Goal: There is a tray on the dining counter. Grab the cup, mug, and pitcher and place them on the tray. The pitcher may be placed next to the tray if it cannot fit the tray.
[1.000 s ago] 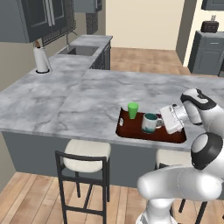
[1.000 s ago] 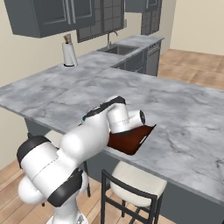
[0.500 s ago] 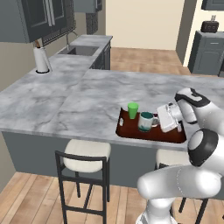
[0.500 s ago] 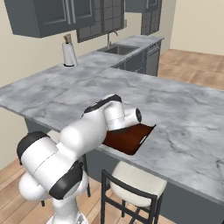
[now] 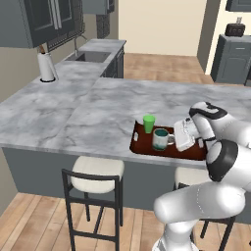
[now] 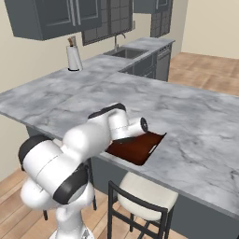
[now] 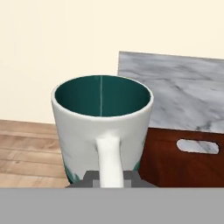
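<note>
Left base view: the tray (image 5: 147, 147) lies at the near edge of the counter (image 5: 98, 112); the green cup (image 5: 148, 123) stands at the tray's far left corner, the mug (image 5: 160, 139) just beside it at about 4 o'clock, upright.
Right base view: the arm covers most of the tray (image 6: 140, 148) — cup and mug are hidden behind it.
Hand view: the mug (image 7: 101, 127) is very close, teal inside, its white handle (image 7: 108, 161) turned toward the camera; the tray (image 7: 183, 157) with a cut-out handle lies at 3 o'clock of it.
Gripper: the gripper (image 7: 110, 178) is clenched on the mug's handle — the dark tips stand at both sides of it.
Mug against gripper: directly ahead at 12 o'clock, touching; in the left base view the hand (image 5: 185, 135) is at 3 o'clock of the mug.
Mug's bottom: I cannot tell whether it rests on the tray.
</note>
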Controlling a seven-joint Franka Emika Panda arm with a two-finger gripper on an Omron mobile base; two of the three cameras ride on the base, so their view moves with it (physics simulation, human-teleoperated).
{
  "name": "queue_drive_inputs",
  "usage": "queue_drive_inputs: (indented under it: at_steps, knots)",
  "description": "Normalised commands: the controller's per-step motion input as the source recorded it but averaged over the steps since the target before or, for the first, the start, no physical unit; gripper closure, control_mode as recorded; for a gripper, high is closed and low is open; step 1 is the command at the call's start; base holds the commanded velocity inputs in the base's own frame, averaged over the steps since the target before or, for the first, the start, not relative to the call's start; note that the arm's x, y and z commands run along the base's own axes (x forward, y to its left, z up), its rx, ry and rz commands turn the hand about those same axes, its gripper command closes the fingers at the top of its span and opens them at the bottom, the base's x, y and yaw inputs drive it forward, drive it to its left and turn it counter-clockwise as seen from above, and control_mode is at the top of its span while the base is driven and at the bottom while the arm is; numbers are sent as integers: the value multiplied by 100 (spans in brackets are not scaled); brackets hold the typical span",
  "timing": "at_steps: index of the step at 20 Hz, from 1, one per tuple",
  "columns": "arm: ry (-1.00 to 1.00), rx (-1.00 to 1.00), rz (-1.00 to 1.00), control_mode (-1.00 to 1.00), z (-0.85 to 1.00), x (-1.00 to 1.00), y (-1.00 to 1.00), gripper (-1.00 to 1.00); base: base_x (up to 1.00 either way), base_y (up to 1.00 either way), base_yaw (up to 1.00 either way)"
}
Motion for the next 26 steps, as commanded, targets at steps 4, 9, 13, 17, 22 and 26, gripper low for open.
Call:
queue_drive_inputs:
  at_steps: [4,9,13,17,22,26]
  knots:
    - [0,0,-4,-100,-3,31,0,100,0,0,0]
    - [0,0,-3,-100,-1,30,0,100,0,0,0]
    - [0,0,0,-100,-15,8,0,100,0,0,0]
    - [0,0,0,-100,-29,3,0,100,0,0,0]
    - [-2,0,0,-100,-23,11,0,100,0,0,0]
    - [-1,0,0,-100,-1,25,0,100,0,0,0]
